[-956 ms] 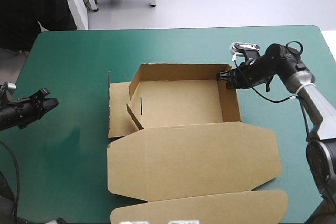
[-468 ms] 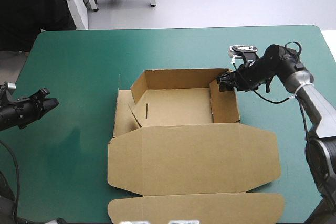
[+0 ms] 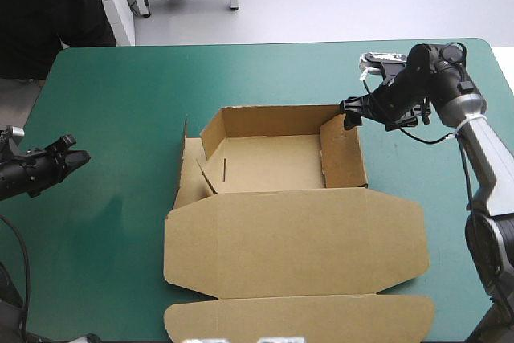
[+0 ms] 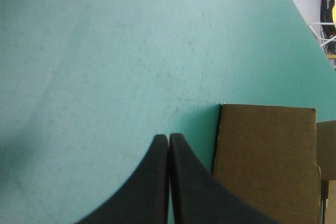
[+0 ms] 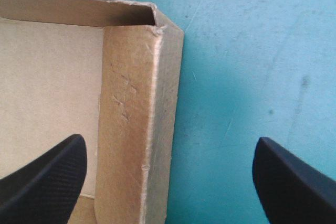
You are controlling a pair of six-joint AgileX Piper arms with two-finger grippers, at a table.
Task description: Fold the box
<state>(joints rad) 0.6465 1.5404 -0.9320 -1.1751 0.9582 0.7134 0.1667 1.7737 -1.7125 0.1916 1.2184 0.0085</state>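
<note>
The brown box (image 3: 273, 158) sits mid-table as an open tray with its far, left and right walls raised. Its lid (image 3: 297, 238) lies flat toward the front. A side flap (image 3: 189, 178) juts out by the left wall. My right gripper (image 3: 348, 112) hovers at the tray's far right corner, open. In the right wrist view the right gripper (image 5: 169, 145) straddles the right wall (image 5: 131, 103) without touching it. My left gripper (image 3: 76, 157) is shut and empty, low near the table's left edge. In the left wrist view the left gripper (image 4: 169, 137) points at bare table.
The flat lid and its front flap (image 3: 305, 315) reach almost to the table's front edge. Teal-green cover (image 3: 120, 102) lies between my left gripper and the box.
My right gripper has opened, let go of the box's far right corner and drawn up and back. The box settled lower and shifted slightly. The left arm has not moved.
</note>
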